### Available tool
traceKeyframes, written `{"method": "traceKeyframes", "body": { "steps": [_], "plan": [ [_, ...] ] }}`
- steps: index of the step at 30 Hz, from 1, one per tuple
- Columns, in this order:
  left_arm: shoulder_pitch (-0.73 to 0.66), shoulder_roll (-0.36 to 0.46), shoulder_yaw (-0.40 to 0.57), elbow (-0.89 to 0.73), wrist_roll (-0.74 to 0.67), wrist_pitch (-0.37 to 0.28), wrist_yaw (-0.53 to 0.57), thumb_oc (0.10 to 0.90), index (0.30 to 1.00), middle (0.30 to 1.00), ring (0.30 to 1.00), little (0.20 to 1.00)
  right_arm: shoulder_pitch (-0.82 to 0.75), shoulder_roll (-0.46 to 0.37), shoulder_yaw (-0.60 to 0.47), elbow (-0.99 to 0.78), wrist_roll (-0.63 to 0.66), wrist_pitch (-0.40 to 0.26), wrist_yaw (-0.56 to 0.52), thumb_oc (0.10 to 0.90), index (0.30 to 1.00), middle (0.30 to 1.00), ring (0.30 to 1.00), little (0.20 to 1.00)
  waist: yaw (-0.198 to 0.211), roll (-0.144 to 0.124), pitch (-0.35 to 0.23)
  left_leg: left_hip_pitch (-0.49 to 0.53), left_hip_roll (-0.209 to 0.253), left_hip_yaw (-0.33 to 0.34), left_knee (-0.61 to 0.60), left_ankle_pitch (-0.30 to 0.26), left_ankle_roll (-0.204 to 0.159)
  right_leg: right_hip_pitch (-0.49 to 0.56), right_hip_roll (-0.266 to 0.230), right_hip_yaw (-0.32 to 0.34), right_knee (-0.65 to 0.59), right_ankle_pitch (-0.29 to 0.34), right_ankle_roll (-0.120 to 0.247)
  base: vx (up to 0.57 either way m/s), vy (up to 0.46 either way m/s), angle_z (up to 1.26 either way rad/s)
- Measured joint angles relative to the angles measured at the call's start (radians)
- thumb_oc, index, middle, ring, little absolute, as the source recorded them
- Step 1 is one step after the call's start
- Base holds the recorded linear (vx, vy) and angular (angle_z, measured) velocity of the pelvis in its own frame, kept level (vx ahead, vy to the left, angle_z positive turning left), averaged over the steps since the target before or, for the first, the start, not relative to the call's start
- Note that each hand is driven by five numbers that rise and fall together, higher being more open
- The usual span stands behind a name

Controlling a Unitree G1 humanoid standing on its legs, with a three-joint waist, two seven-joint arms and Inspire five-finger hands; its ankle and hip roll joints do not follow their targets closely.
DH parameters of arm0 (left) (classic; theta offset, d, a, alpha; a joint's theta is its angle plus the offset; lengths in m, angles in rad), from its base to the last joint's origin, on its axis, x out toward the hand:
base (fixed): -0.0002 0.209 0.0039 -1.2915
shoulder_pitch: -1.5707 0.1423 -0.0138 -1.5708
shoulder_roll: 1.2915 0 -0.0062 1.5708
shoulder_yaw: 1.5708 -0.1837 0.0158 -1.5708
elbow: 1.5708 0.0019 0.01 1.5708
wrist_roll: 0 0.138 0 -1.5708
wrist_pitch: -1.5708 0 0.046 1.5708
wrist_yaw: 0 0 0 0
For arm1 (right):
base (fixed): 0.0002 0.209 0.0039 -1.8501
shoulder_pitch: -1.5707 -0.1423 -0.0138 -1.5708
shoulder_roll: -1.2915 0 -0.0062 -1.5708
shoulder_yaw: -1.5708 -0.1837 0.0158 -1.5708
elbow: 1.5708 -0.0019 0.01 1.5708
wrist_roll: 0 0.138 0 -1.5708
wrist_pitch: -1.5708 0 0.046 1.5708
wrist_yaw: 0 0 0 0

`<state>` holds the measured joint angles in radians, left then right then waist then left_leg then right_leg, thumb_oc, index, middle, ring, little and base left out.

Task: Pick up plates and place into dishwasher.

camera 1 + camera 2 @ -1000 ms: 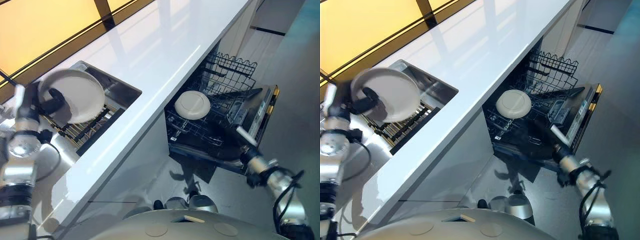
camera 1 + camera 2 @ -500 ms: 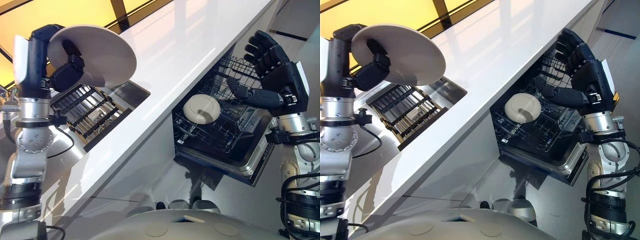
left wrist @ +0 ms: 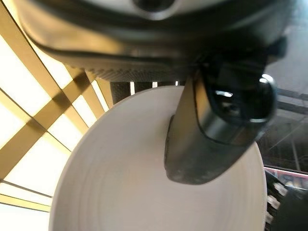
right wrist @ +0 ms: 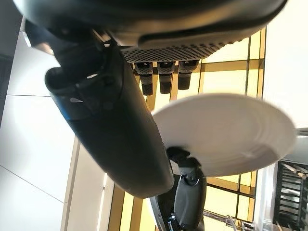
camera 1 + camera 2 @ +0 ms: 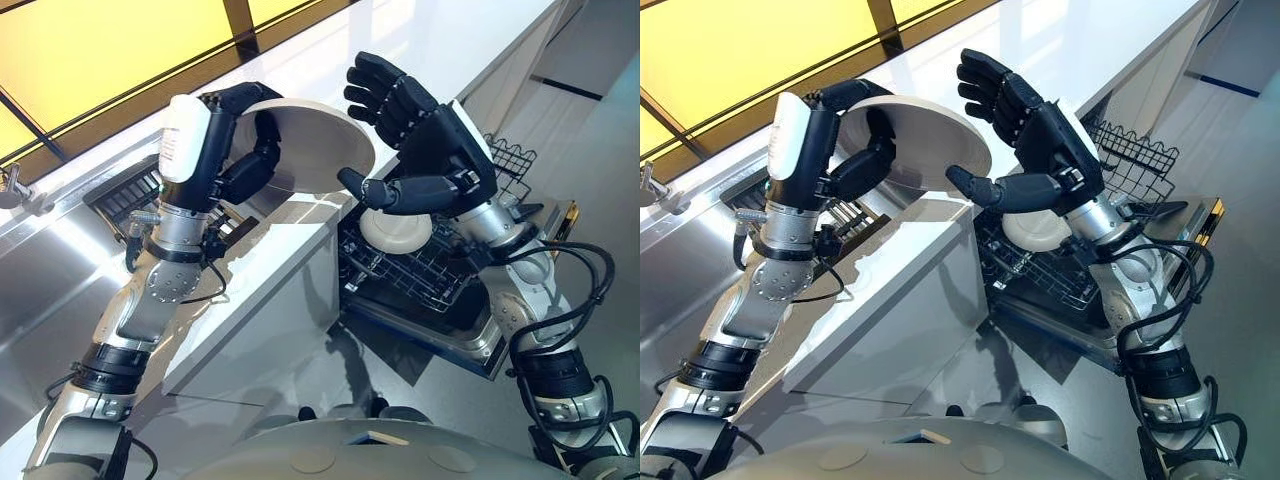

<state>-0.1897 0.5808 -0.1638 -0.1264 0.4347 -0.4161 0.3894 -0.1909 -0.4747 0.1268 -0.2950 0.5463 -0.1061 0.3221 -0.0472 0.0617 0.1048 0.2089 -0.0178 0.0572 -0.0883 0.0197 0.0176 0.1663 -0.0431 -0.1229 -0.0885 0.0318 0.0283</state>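
While the left hand (image 5: pixel 235 150) is gripping a white plate (image 5: pixel 315 150) above the white countertop (image 5: pixel 300 240), its fingers are curling over the plate's far rim and its thumb (image 3: pixel 211 130) is pressing flat against the plate's face, as the left wrist view is showing. The plate is being held tilted, well clear of the counter surface, with its free edge pointing toward the right hand (image 5: pixel 430 150). That right hand is hovering just beside the plate with its fingers spread wide and nearly straight, the thumb (image 5: pixel 990 190) reaching out in front of the plate's near edge; whether the thumb is actually touching the rim is not possible to tell. Nothing is sitting in its palm. Below and behind the right hand, the dishwasher (image 5: pixel 500 330) is standing open with its lower rack (image 5: pixel 420 275) pulled out, and a second white plate (image 5: pixel 395 228) is lying in that rack, partly hidden by the right thumb.
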Motion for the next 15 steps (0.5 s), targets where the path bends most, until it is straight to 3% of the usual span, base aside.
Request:
{"method": "traceKeyframes", "body": {
  "steps": [5,7,15],
  "plan": [
    [-0.015,-0.031,-0.047,0.003,0.0,0.0,0.001,0.1,0.3,0.3,0.3,0.2,-0.003,0.032,0.047,0.002,-0.036,0.0,-0.065,0.8,0.9,0.9,0.9,0.9,-0.001,-0.009,-0.003,0.0,0.001,0.004,0.0,0.0,0.0,-0.002,0.0,0.002,0.0,0.001,0.001,0.0,0.0,0.0],
    [-0.015,-0.041,-0.059,0.003,0.0,-0.001,0.001,0.1,0.3,0.3,0.3,0.2,-0.003,0.032,0.05,0.01,-0.079,0.0,-0.096,0.111,0.309,0.309,0.309,0.211,-0.001,-0.01,-0.003,-0.001,0.001,0.005,0.0,0.0,0.0,-0.002,0.0,0.003,0.0,0.002,0.001,0.0,0.0,0.0],
    [-0.016,-0.061,-0.107,0.002,0.011,-0.001,-0.007,0.1,0.3,0.3,0.3,0.2,0.007,0.023,0.107,0.113,-0.187,-0.003,-0.177,0.1,0.3,0.3,0.3,0.2,-0.003,-0.029,-0.001,-0.005,0.001,0.005,0.0,0.0,0.0,-0.005,0.001,0.003,-0.002,0.003,0.001,0.0,0.0,0.0]
  ]
}}
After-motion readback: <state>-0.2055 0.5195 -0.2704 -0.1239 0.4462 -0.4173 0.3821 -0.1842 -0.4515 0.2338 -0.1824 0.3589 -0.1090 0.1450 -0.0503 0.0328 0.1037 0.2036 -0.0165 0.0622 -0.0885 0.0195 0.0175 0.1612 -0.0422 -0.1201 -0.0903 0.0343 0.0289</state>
